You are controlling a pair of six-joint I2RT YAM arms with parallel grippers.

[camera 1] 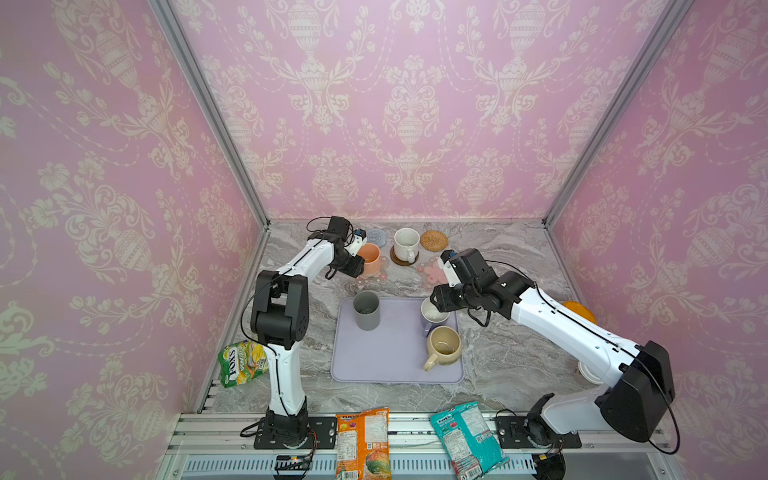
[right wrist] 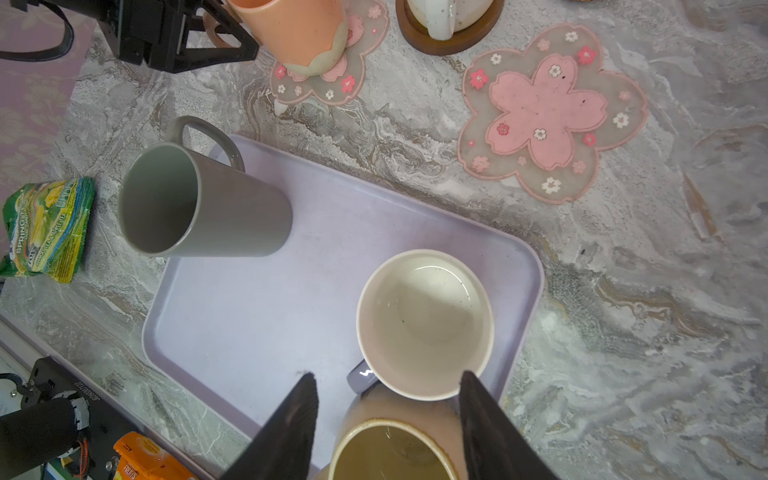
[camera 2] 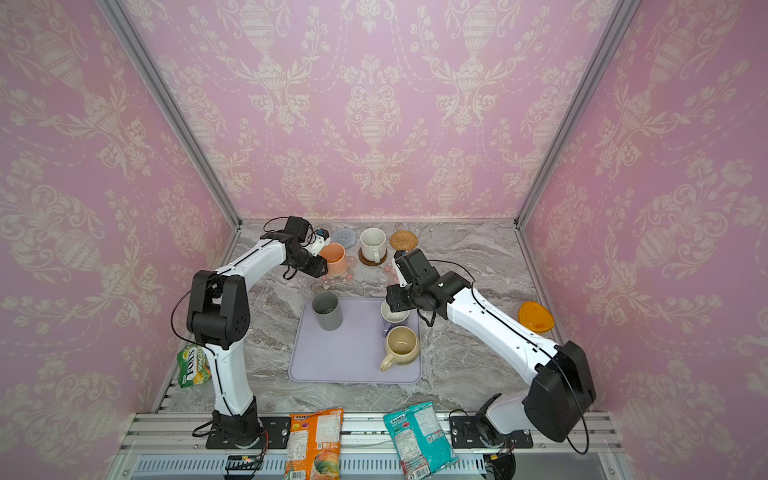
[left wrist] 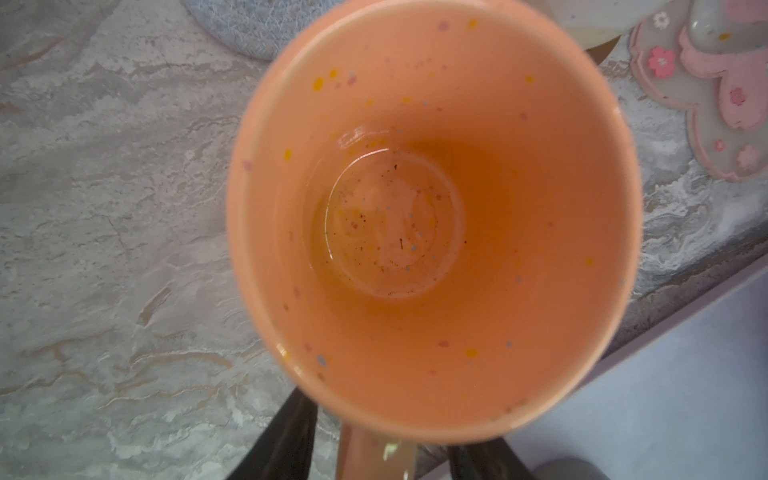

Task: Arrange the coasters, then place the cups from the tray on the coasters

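Top view: peach cup (camera 1: 369, 253) on flower coaster (camera 1: 374, 277), left gripper (camera 1: 361, 262) beside it. Left wrist: fingers (left wrist: 282, 436) straddle handle (left wrist: 365, 453), grip unclear; a snag could tip it. Right wrist: right gripper (right wrist: 386, 374) gapes over lavender cup (right wrist: 424, 324) on tray (right wrist: 249, 332); beige cup (right wrist: 390, 453) could get bumped.

Both top views look steeply down from high above the arm bases toward the back wall, far enough off to hold the whole table (camera 1: 519, 249). The tray (camera 1: 395, 357) (camera 2: 353, 361) lies low in the centre, and the two views differ only by a small sideways shift. The left wrist camera looks straight down into the peach-orange cup (left wrist: 415, 208), so near that its mouth fills the frame, with the left gripper (left wrist: 386, 453) at the bottom edge. The right wrist camera sits higher, slanting across the tray, the right gripper (right wrist: 386, 374) at bottom centre. Both wrist views share that cup (right wrist: 291, 29) and a pink flower coaster (left wrist: 723, 95) (right wrist: 548, 112).
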